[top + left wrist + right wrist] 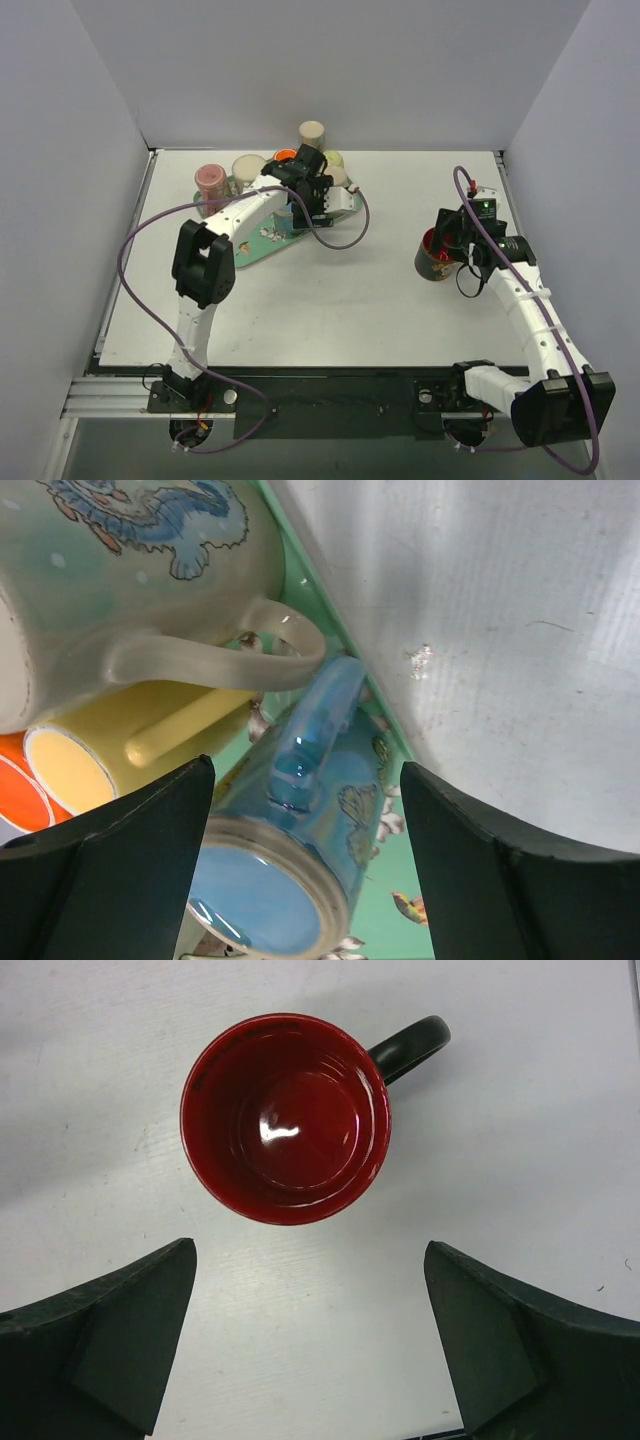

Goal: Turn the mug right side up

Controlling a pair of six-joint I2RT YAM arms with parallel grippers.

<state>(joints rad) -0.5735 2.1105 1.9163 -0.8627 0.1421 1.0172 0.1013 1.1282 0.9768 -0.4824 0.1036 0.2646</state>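
Observation:
A blue butterfly mug [310, 830] stands upside down on the green tray [400, 885], its base ring towards the left wrist camera and its handle up. My left gripper [305, 780] is open and straddles it, a finger on each side. In the top view this gripper [303, 203] hovers over the tray's right part, mostly hiding the blue mug [284, 219]. A red-lined black mug [285, 1115] stands upright on the table, handle to the upper right. My right gripper [308, 1250] is open and empty, just to the right of it in the top view [452, 236].
The tray [255, 250] at the back holds more mugs: a cream dragon mug [120, 570], a yellow one [130, 745] and an orange one [15, 790] crowd the blue mug. Pink [211, 180] and beige [312, 133] cups stand behind. Grey walls enclose the table.

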